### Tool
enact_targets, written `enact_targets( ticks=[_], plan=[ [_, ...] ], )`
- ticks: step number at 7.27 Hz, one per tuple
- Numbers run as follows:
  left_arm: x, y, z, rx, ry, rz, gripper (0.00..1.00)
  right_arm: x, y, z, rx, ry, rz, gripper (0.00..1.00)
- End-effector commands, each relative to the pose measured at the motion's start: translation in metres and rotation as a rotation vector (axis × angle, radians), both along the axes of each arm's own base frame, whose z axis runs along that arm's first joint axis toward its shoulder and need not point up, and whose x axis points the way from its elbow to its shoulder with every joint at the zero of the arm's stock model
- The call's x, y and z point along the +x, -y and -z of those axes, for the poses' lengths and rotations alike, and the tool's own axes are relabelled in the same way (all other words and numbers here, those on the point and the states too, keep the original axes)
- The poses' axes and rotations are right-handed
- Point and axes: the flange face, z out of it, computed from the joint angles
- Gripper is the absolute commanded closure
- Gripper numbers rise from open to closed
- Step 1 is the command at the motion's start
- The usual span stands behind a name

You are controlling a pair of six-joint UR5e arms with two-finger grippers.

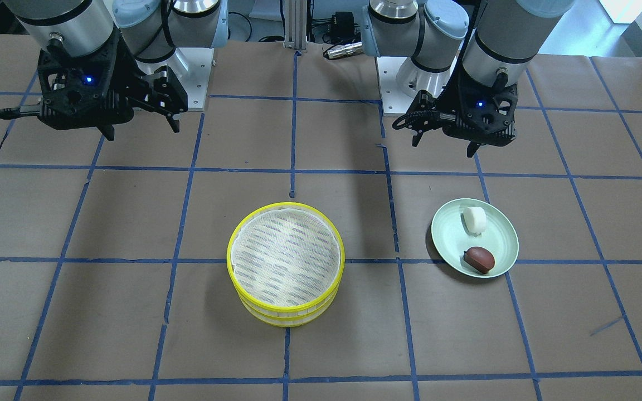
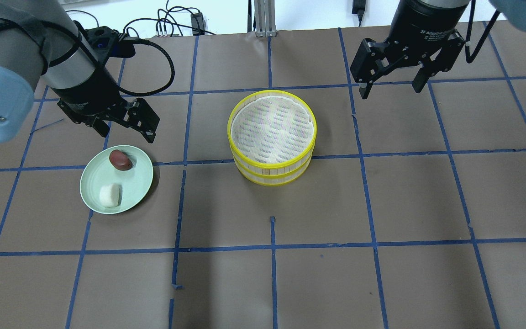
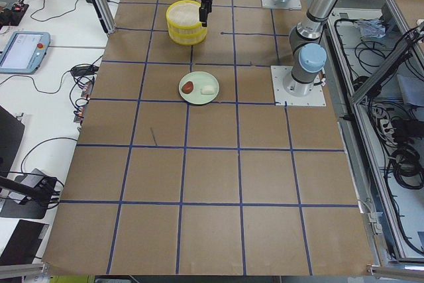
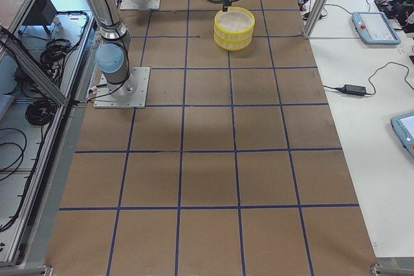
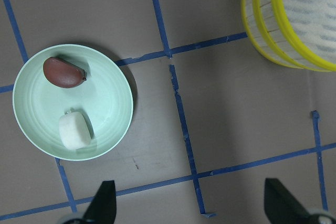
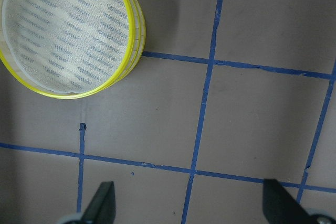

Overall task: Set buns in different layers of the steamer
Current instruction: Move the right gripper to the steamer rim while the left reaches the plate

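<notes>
Sitting on the plate: both buns lie in the pale green plate [image 2: 136, 183], a little apart from each other.
White bun: the white cylindrical bun [image 2: 110, 195] rests on the side of the plate nearer the robot.
Brown bun: the dark reddish-brown oval bun [image 2: 120, 160] rests on the plate's far side, close to the rim.
Steamer layers: the upper layer [image 2: 272, 167] is stacked squarely on the lower layer [image 2: 272, 179]. Both have yellow rims and slatted pale sides.
Liner: the whitish mesh liner [image 2: 272, 125] of the upper layer shows in full from above. The lower layer's inside is hidden by the stack.
Steamer position: it stands mid-bench, well apart from the plate and on the plate's right by the robot's reckoning.
Left gripper: the left gripper [image 2: 128, 133] hangs above the bench just beside the plate. Its jaws are spread wide and touch neither bun.
Right gripper: the right gripper [image 2: 391, 90] hangs above the bench off the steamer's right side, apart from it. Its jaws are spread wide.
Bench: the bench [image 2: 404, 205] is covered in brown paper marked with a grid of blue tape.
</notes>
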Motion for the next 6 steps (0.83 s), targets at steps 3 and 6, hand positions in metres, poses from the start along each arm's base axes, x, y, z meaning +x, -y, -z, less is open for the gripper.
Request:
enact_targets(
  ticks=[3, 6],
  plan=[
    [0.057, 0.008, 0.041, 0.078, 0.024, -0.032, 0.0, 0.001, 0.0, 0.001, -0.017, -0.007, -0.006, 0.0],
    [0.14, 0.019, 0.158, 0.214, -0.018, -0.122, 0.0, 0.02, 0.026, 0.03, -0.053, 0.007, 0.042, 0.0]
  ],
)
